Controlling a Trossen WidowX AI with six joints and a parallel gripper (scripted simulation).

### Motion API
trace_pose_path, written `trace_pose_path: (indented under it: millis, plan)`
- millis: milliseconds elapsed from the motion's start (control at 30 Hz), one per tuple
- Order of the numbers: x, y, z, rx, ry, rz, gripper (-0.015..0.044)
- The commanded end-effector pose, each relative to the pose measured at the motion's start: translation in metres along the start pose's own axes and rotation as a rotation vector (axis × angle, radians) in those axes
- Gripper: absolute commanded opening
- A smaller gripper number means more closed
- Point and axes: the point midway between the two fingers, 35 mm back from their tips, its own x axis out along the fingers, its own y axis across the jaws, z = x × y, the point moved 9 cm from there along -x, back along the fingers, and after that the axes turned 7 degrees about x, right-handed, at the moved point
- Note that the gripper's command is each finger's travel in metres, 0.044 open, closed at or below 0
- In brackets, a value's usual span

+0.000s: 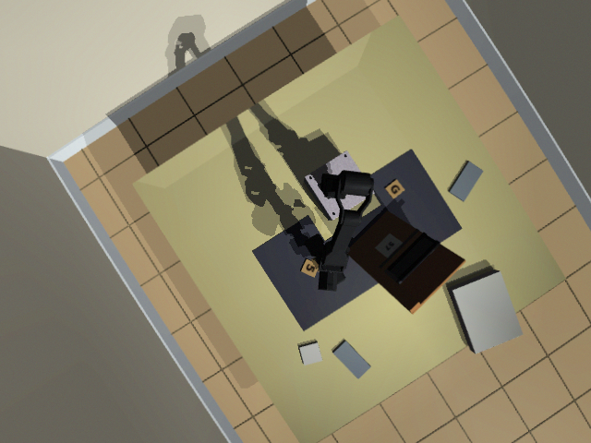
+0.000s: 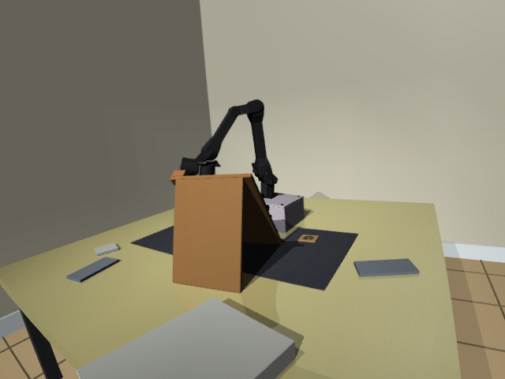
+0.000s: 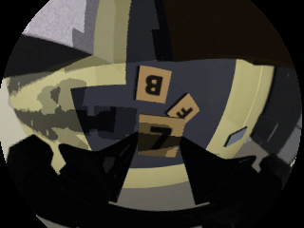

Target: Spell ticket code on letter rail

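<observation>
My gripper (image 1: 332,281) (image 3: 159,137) is shut on the 7 tile (image 3: 162,124), held above the dark mat (image 1: 295,305) (image 2: 301,264). In the exterior view the fingers are hidden behind the sloped board (image 1: 369,240) (image 2: 208,232). The board bears a small ticket (image 1: 388,245), seemingly reading 57, and a dark rail (image 1: 413,258); no tile can be made out in the rail. A tile that looks like a 5 (image 1: 308,268) lies on the mat beside the gripper. The B tile (image 3: 153,85) and F tile (image 3: 184,110) lie there too. The G tile (image 1: 394,189) (image 2: 308,238) lies across the mat.
The arm's pale base box (image 1: 345,164) (image 2: 293,208) stands behind the board. Two blue-grey slabs, one right (image 1: 465,180) (image 2: 385,267), one left (image 1: 352,358) (image 2: 93,269), lie off the mat. A small white block (image 1: 310,353) (image 2: 106,249) and large grey box (image 1: 487,312) (image 2: 191,338) are also there.
</observation>
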Motion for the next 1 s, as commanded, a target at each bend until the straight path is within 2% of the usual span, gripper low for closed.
trace_pose_path:
  millis: [0, 967]
  plan:
    - [-0.011, -0.011, 0.004, 0.049, 0.023, -0.054, 0.0000]
    - [-0.071, -0.065, 0.054, 0.390, -0.020, -0.357, 0.0000]
